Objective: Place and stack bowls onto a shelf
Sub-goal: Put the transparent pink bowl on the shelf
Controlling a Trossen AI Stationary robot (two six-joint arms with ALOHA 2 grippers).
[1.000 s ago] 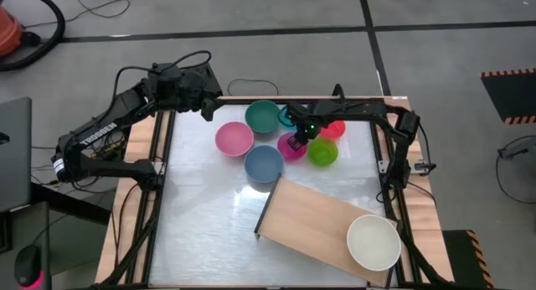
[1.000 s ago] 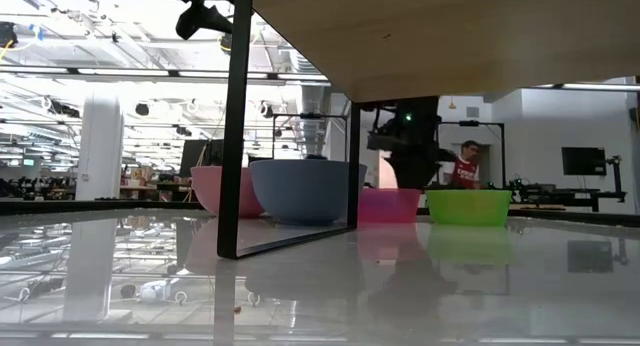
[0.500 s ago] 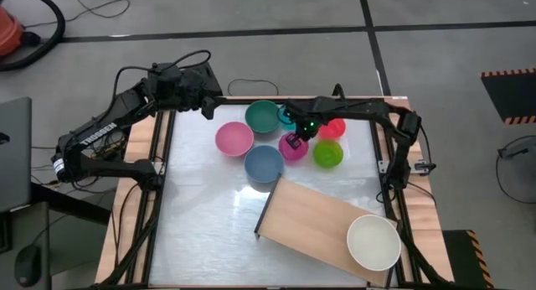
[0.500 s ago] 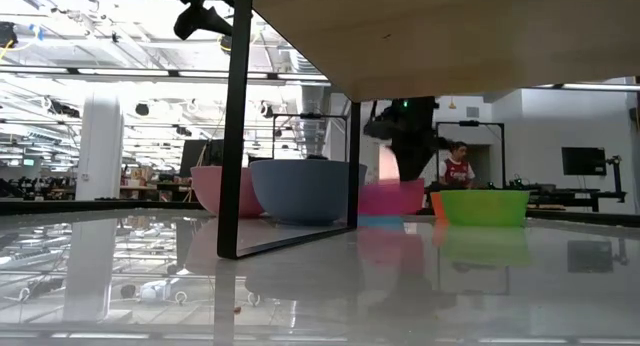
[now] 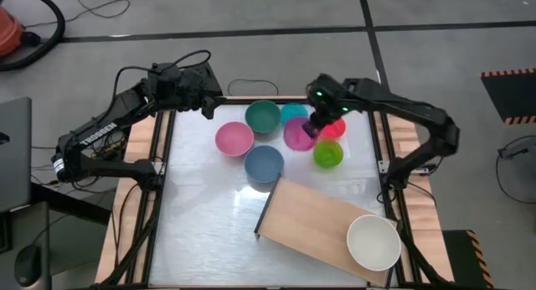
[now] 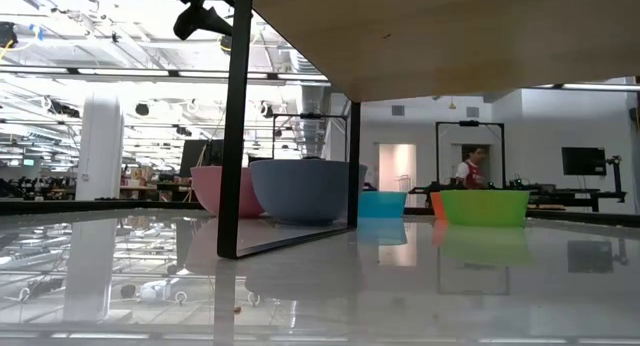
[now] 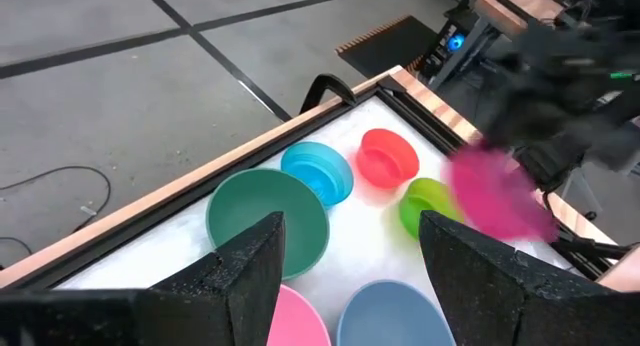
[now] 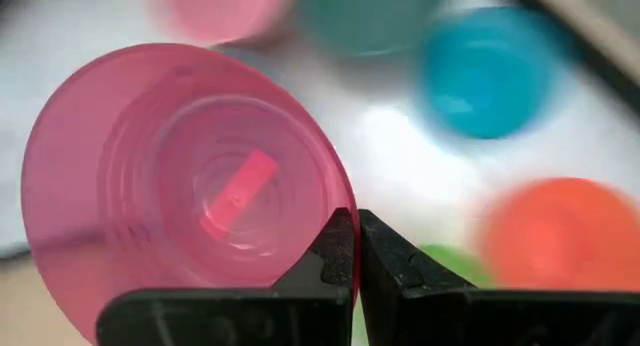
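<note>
Translucent round magenta bowl (image 8: 190, 176) in right end effector (image 8: 355, 248)

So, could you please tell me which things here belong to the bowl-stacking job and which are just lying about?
Job:
magenta bowl, held in right claw
pink bowl
teal bowl
blue-grey bowl
cyan bowl
red bowl
lime bowl
white bowl
shelf

Lying about:
laptop
red vacuum

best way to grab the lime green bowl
By its rim, from straight above. The lime green bowl sits upright, mouth up, so one finger can go inside the wall and one outside. Use the side away from the red bowl, which sits close.
</note>
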